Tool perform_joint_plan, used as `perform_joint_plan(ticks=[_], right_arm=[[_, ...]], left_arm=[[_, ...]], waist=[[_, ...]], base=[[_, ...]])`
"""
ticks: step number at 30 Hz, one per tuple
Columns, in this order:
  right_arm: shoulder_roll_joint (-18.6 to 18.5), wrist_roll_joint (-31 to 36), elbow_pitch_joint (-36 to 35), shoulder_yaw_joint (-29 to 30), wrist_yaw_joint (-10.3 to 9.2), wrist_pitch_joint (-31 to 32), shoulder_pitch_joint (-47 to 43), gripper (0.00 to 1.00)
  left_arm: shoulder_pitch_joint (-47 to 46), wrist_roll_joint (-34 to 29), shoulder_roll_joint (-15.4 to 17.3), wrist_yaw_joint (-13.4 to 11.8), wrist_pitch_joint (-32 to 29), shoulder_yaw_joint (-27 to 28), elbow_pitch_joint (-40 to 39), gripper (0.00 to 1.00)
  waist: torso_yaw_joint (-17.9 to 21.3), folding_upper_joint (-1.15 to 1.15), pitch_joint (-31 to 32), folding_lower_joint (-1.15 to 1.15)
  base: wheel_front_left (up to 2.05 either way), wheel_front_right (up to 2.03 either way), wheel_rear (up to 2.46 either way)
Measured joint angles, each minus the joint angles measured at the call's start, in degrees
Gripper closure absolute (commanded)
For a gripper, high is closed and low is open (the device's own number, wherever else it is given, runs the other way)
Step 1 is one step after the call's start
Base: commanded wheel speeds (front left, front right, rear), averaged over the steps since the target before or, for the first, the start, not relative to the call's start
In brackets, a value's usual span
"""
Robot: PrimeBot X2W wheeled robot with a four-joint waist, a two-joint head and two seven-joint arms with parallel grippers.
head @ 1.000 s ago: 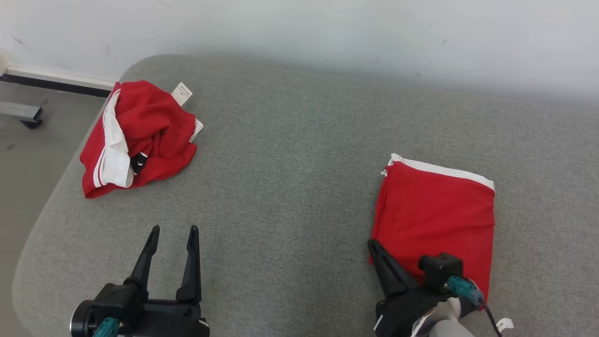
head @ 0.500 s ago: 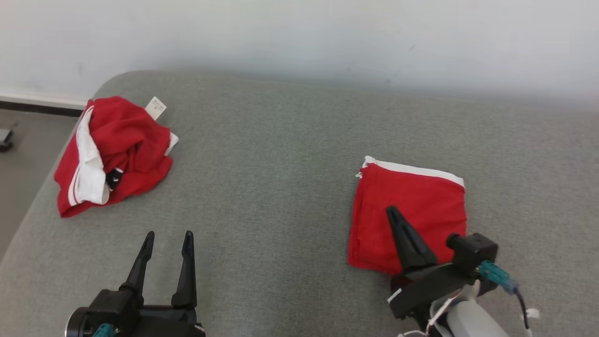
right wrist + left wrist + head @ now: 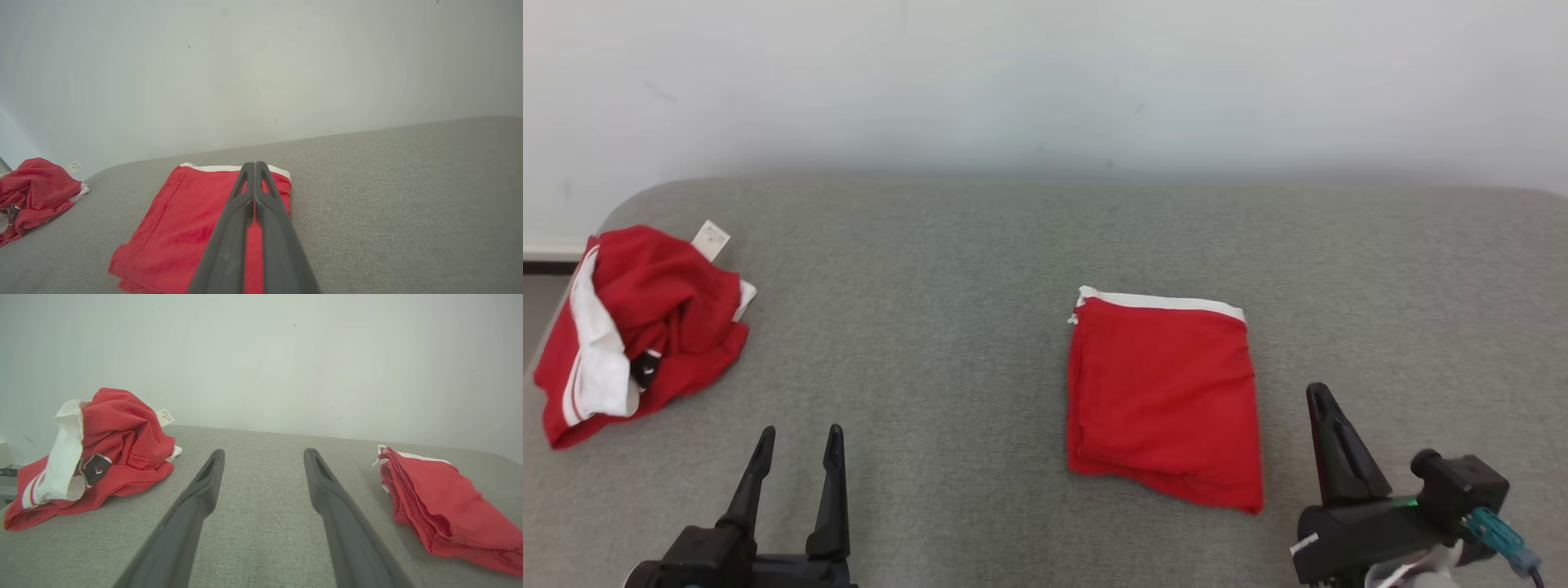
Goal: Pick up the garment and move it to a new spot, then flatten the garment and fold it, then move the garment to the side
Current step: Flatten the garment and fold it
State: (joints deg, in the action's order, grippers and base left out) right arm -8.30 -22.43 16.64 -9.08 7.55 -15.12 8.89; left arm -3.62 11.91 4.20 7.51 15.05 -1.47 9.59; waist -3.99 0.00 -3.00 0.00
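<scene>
A red garment with a white band lies folded into a neat rectangle point(image 3: 1164, 400) on the grey padded table point(image 3: 947, 286); it also shows in the left wrist view point(image 3: 441, 502) and the right wrist view point(image 3: 184, 232). A second red and white garment point(image 3: 645, 327) lies crumpled at the table's left end, with a white tag sticking up point(image 3: 110, 457) point(image 3: 32, 192). My right gripper point(image 3: 1316, 392) is shut and empty, just right of the folded garment and clear of it point(image 3: 254, 164). My left gripper point(image 3: 800, 431) stands open and empty over bare table between the two garments point(image 3: 263, 453).
A pale wall runs along the table's far edge. The table's rounded left corner lies just behind the crumpled garment, with floor beyond it. Bare grey surface stretches between the garments and to the right of the folded one.
The camera has turned right, so everything sits further left in the picture. My shut right gripper has come off the folded garment and now sits to its right. The left gripper stays open.
</scene>
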Motion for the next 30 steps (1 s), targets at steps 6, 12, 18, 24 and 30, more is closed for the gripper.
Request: perform_joint_plan(ticks=[6, 12, 18, 24, 30], right_arm=[[-0.2, 1.7, -3.0, 2.3, 0.01, 0.0, -4.0, 1.0], [-0.1, 3.2, -4.8, 4.2, 0.0, 0.0, -7.5, 0.0], [1.1, 4.0, -5.3, 6.6, 0.0, 0.0, -10.2, 0.0], [2.4, 4.7, -6.8, 8.0, 0.0, 0.0, -11.9, 0.0], [2.5, 5.4, -6.9, 8.6, 0.01, 0.0, -12.3, 0.0]], left_arm=[[2.0, -0.3, 0.4, 0.0, 0.0, 0.7, -0.3, 0.0], [3.5, -0.3, 1.0, 0.0, 0.0, 0.9, -0.8, 0.0], [4.2, -0.5, 1.3, 0.0, 0.0, 1.0, -1.0, 0.0], [5.0, -0.8, 1.9, 0.0, 0.0, 0.3, -1.2, 0.0], [6.2, -0.8, 2.0, 0.0, 0.0, 0.9, -1.2, 0.0]], waist=[[2.7, 0.0, 1.4, 0.0], [4.5, 0.0, 3.0, 0.0], [4.7, 0.0, 3.6, 0.0], [4.2, 0.0, 3.9, 0.0], [3.5, 0.0, 4.2, 0.0]], base=[[0.0, 0.0, 0.0], [0.0, 0.0, 0.0], [0.0, 0.0, 0.0], [0.0, 0.0, 0.0], [0.0, 0.0, 0.0]])
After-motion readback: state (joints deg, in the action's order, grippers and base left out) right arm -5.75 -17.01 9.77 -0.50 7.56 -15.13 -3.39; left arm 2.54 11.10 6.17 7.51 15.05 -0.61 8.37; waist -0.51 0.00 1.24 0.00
